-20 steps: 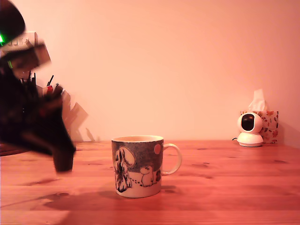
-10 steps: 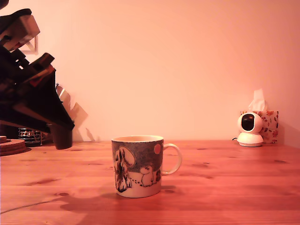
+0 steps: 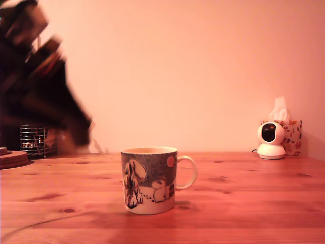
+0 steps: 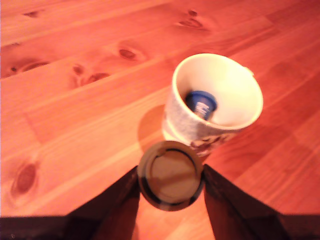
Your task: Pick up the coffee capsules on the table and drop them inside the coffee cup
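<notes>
A capsule [image 4: 170, 174], clamped in the gripper [image 4: 170, 186], has been raised and carried nearer the coffee cup [image 3: 149, 180], where another capsule [image 4: 201, 103] already lies.

Glossy ceramic mug [image 3: 149, 180]; knotty, smooth wooden table [image 3: 244, 203]; wire-mesh metal holder [image 3: 34, 141].

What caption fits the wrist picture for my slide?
The hand grips a round-lidded capsule above the wooden table, beside a cream mug already holding a blue capsule.
</notes>
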Robot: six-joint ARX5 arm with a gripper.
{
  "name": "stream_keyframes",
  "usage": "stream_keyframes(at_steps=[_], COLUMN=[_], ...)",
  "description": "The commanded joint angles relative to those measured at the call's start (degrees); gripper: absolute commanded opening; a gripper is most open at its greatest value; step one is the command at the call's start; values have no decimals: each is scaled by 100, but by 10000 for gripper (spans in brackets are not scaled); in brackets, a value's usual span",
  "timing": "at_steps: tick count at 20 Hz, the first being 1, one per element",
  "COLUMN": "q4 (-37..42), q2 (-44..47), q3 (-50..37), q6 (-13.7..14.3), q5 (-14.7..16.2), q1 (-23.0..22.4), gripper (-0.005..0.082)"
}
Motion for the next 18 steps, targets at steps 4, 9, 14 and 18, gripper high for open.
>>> stream_keyframes(at_steps=[4, 9, 14, 18], q4=[-17, -37, -39, -35], q2=[487, 1093, 1672, 2028], q3=[415, 911, 1296, 1493], q6=[31, 94, 179, 184], q5=[116, 116, 114, 107], q1=[-254, -579, -822, -962], gripper=[298, 298, 298, 298])
